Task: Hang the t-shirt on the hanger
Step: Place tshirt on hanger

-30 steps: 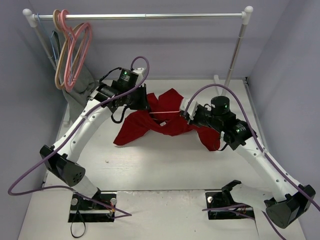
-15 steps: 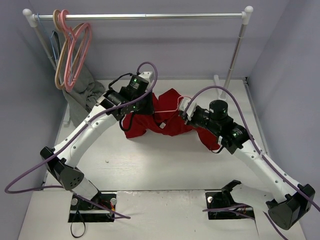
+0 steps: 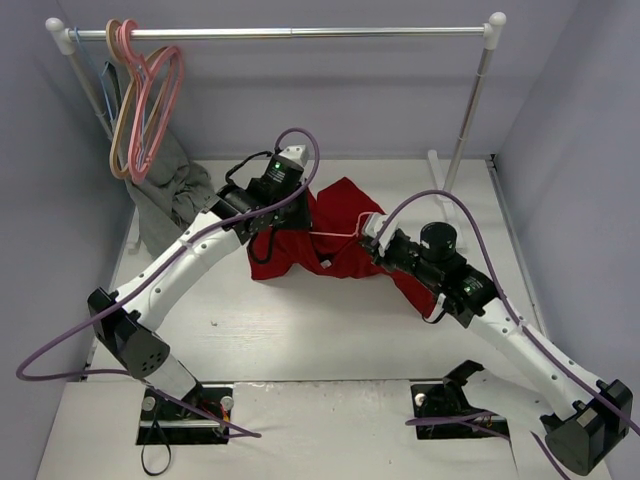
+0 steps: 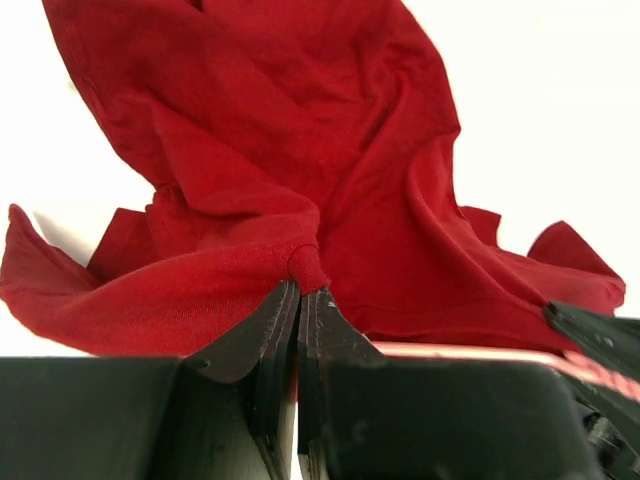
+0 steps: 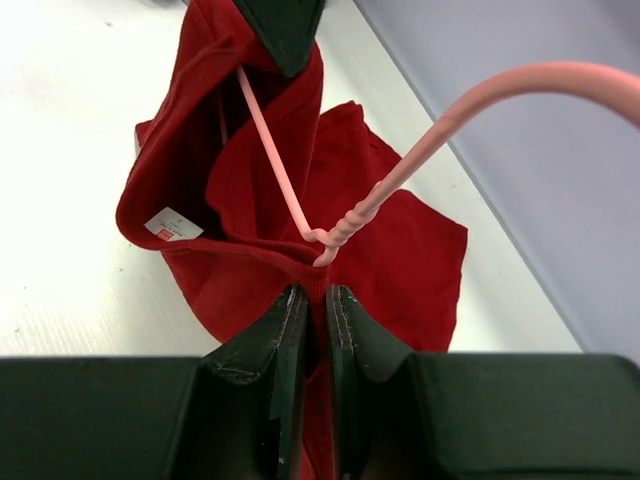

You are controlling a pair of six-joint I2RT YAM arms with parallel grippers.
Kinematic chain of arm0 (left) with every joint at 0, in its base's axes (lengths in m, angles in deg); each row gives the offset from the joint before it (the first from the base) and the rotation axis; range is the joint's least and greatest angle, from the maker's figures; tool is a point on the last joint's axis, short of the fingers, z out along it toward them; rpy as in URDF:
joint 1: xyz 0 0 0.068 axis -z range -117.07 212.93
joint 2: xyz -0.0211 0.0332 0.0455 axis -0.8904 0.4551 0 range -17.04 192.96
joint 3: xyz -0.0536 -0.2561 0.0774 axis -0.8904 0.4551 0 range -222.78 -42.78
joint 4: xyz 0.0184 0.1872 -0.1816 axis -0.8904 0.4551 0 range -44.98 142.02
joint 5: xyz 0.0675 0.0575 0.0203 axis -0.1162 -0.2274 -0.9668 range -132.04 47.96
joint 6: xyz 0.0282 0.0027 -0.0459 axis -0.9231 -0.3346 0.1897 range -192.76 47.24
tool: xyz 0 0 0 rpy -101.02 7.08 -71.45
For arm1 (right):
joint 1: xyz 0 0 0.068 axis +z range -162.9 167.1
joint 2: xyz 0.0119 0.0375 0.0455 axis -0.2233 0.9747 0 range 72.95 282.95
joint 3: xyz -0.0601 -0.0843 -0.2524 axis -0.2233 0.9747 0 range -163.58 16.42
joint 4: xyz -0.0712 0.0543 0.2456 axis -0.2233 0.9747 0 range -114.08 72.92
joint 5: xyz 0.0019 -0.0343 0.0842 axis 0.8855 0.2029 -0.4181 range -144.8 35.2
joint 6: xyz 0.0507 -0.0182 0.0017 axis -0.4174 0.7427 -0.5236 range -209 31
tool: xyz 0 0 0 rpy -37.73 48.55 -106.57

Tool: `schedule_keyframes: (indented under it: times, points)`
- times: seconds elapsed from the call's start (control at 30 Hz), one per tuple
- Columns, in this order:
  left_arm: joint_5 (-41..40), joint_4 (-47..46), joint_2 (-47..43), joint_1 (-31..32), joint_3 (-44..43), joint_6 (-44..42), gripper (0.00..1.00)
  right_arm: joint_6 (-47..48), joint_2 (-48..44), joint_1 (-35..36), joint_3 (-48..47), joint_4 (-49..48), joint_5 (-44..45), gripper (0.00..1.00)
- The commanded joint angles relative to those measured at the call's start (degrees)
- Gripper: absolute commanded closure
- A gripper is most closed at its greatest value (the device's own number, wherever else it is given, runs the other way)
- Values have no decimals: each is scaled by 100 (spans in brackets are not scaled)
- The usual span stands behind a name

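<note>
Over table (image 3: 300, 330): one t-shirt (image 3: 340, 215), one hanger (image 5: 275, 150); left gripper (image 4: 300, 290), right gripper (image 5: 318, 292) pinching.

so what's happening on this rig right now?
Both arms are working a red cloth t-shirt held up over the white table. The left gripper is pinched shut on a fold of it. The right gripper is closed on cloth by the collar, just below the twisted neck of the thin pink wire hanger. One hanger arm runs inside the shirt.

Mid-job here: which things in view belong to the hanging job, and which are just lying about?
In the job: red t-shirt, pink hanger, left end effector pinching the shirt, right end effector at the hanger's neck.
Lying about: grey garment, spare hangers, clothes rail.
</note>
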Motion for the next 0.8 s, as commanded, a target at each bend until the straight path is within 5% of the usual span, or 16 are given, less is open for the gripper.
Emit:
schedule_keyframes:
  times: [0.0,0.3,0.53,0.77]
  points:
    - [-18,-424,92,20,-35,95,100,-227,-170,23,84,-968,-53,100]
    - [306,-521,444,-41,-360,-151,98,-411,-170,23,435,-1143,-115,100]
    - [886,-521,427,-418,-711,-871,66,-394,-74,14,463,-1126,-141,100]
    - [2072,-144,119,-1288,-1142,-2556,36,-315,120,-47,296,-1003,-281,100]
